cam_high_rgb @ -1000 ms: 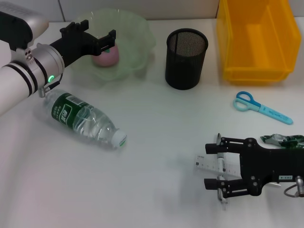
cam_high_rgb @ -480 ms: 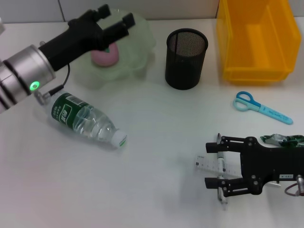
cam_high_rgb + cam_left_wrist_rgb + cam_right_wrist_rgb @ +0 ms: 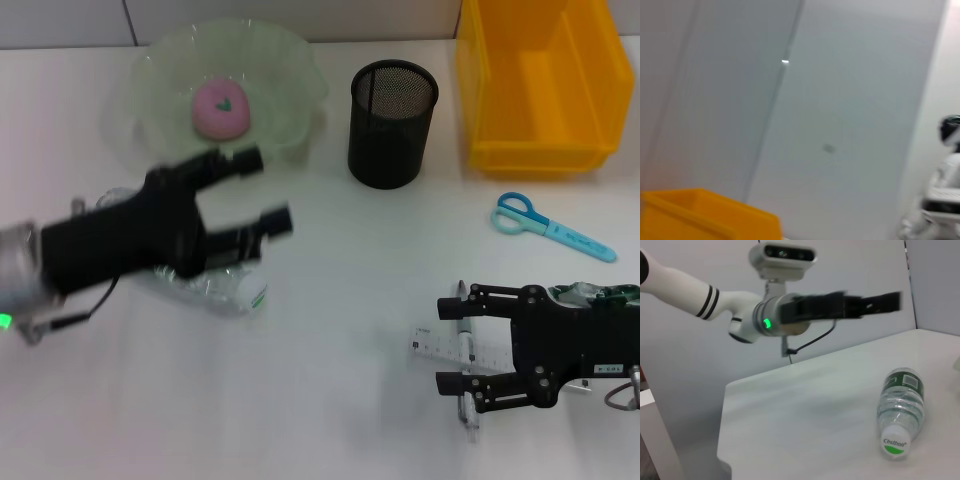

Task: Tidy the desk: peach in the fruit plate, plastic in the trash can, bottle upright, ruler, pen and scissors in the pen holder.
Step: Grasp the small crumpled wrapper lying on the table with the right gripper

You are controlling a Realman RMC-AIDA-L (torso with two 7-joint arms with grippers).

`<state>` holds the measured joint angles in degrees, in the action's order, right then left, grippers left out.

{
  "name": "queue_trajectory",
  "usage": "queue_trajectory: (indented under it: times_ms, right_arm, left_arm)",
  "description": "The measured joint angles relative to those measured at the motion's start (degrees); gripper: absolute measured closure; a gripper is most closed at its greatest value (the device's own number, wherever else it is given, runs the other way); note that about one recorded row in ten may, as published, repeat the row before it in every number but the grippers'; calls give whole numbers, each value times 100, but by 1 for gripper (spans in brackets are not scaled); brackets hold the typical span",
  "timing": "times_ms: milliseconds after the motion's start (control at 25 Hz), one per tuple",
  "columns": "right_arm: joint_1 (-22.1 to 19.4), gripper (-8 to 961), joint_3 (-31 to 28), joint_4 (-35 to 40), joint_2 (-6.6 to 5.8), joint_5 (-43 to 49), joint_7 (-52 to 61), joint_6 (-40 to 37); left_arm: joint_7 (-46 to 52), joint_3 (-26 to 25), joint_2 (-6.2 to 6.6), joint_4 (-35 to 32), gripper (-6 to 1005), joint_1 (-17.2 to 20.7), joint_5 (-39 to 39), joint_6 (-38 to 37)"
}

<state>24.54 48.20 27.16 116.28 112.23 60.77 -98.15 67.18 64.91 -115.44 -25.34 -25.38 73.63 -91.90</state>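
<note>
Step in hand: judging by the layout, the water bottle [image 3: 190,270] is next, since it lies on its side on the white desk [image 3: 330,400] and must end up upright.
Left gripper [image 3: 265,187]: hangs over the bottle, fingers spread wide and empty, pointing toward the middle of the desk.
Right gripper [image 3: 452,345]: low over the clear ruler [image 3: 455,351] and the pen [image 3: 464,350], fingers apart, one on each side of the pair, nothing clamped.
Bottle position: cap [image 3: 895,442] toward the robot's right and near side, green label [image 3: 904,381] at the far end; mostly hidden under the left arm in the head view.
How to do it well: I would close on the body near the label rather than the thin clear middle, which would likely dent and slip; then tilt it cap-up and set it down on its base before letting go.
Risk: a round bottle may roll if nudged from above before the fingers close.
Peaches: one pink peach [image 3: 221,108], already in the pale green fruit plate [image 3: 290,60].
Bottles: one.
Pen holders: one black mesh cup [image 3: 392,123], nothing visible inside.
Trash cans: one yellow bin [image 3: 540,80].
Scissors: one blue pair [image 3: 550,227], lying near the bin.
Rulers: one.
Pens: one, lying across the ruler.
Plastic: one green wrapper [image 3: 600,293], just beside the right gripper's body.
</note>
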Motion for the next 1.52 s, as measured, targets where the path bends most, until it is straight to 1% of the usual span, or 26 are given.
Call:
queue_trajectory:
  times_ms: [80,200,360,560,800,1000,1400,1480,1520]
  right_arm:
    - [12,119,8,0,-4,0,6,-3]
    - [21,119,-4,0,-8,0,11,-3]
    - [24,118,-33,10,-15,0,24,-3]
    - [32,118,-35,29,-21,-1,48,-3]
    - [33,119,-40,35,-35,-22,68,-2]
    - [30,118,-39,35,-35,-31,108,5]
    - [32,122,-78,35,-35,-45,170,18]
    - [69,122,-146,61,-54,-50,362,-139]
    - [100,122,-178,109,-83,-52,561,-250]
  left_arm:
    - [-450,-22,46,-8,142,377,357,-621]
    - [-779,-6,47,-12,142,601,570,-776]
    - [-1181,-36,2,87,143,774,907,-764]
    - [-1728,-32,-23,347,143,810,1191,-523]
    - [-1974,-39,-40,376,143,821,1537,-86]
    - [-2126,-9,-40,380,144,849,1547,-87]
    - [-2133,57,-39,381,144,847,1562,-97]
    - [-2160,64,-37,381,144,849,1566,-98]
    - [-2176,67,-37,381,144,853,1567,-99]
